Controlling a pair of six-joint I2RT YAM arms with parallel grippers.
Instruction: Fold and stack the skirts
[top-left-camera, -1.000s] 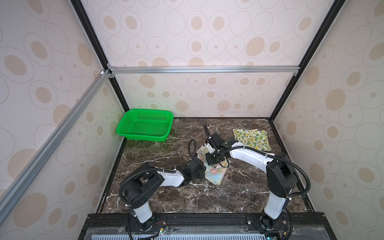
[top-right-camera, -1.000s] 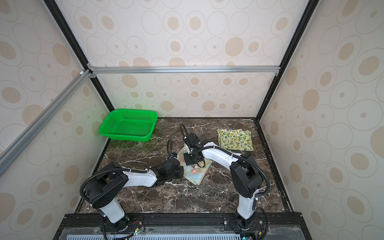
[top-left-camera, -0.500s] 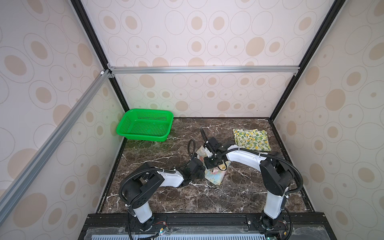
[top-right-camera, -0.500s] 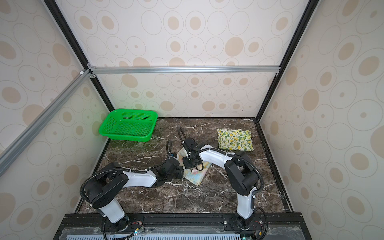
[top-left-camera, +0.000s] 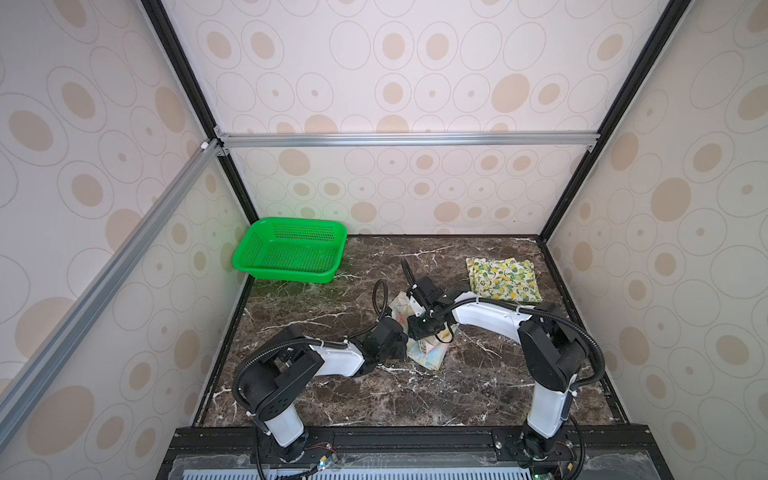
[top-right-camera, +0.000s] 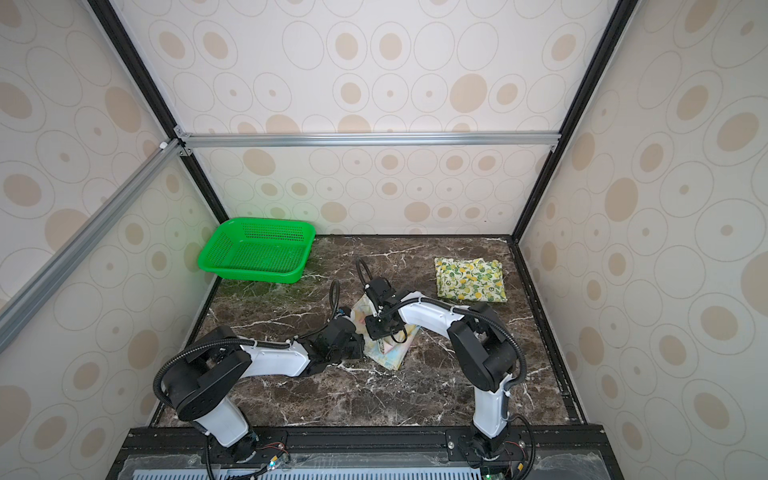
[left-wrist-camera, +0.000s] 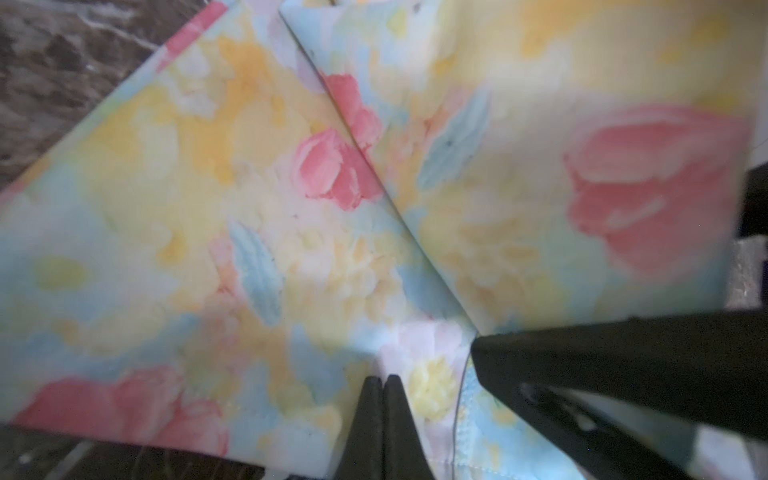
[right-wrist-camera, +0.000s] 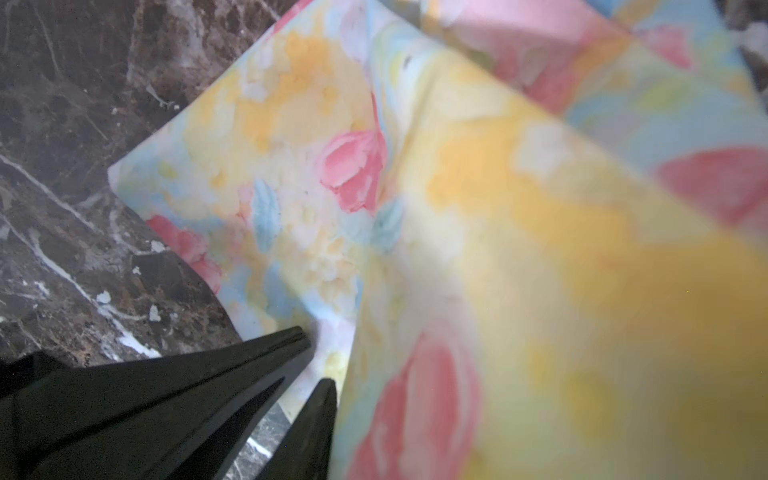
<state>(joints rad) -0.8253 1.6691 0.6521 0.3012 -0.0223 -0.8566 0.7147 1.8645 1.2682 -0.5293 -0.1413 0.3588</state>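
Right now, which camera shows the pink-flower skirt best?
Left wrist view: the pink-flower skirt fills it, fold edge sharp. The right wrist view blurs half; in both top views the arms hide much of it.

The lemon skirt (top-left-camera: 503, 279) lies folded flat, far right on the tabletop (top-left-camera: 457, 395). The pastel flower skirt (top-left-camera: 429, 354) lies mid-tabletop, one part folded over.

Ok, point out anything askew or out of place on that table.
The pastel floral skirt lies diagonally on the table at its middle, and its top flap looks lifted rather than flat. The lemon skirt sits squarely folded at the far right, apart.
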